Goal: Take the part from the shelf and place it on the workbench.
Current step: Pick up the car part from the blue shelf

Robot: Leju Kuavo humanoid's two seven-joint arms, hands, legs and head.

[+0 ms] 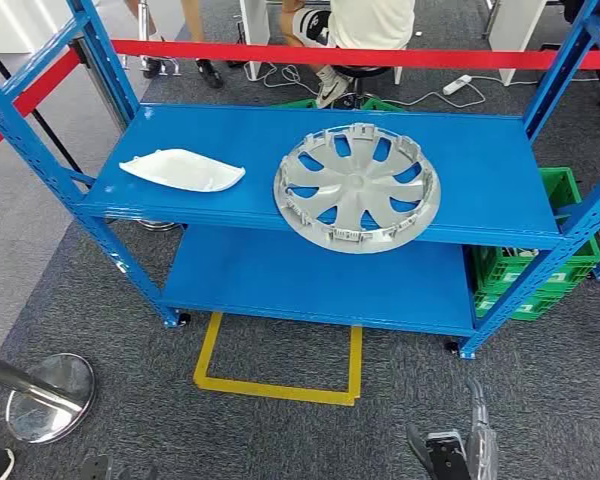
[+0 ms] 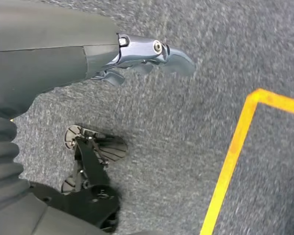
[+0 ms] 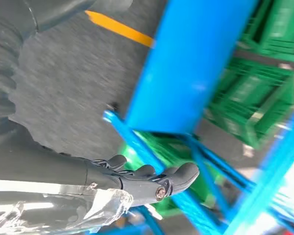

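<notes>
Grey carpet floor (image 1: 70, 260) marked with yellow tape (image 1: 278, 385); red barrier tape (image 1: 320, 55) behind; chrome stanchion base (image 1: 49, 397); green crates (image 1: 542, 275).

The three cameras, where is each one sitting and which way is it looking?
Head view: high on the robot, looking forward and down at the blue shelf holding the hubcap; the right hand peeks in below.
Left wrist view: behind the left hand, facing the carpet and yellow floor line.
Right wrist view: behind the right hand, facing the shelf and green crates.
Shared: head and right wrist views both show shelf, crates and yellow line.
</notes>
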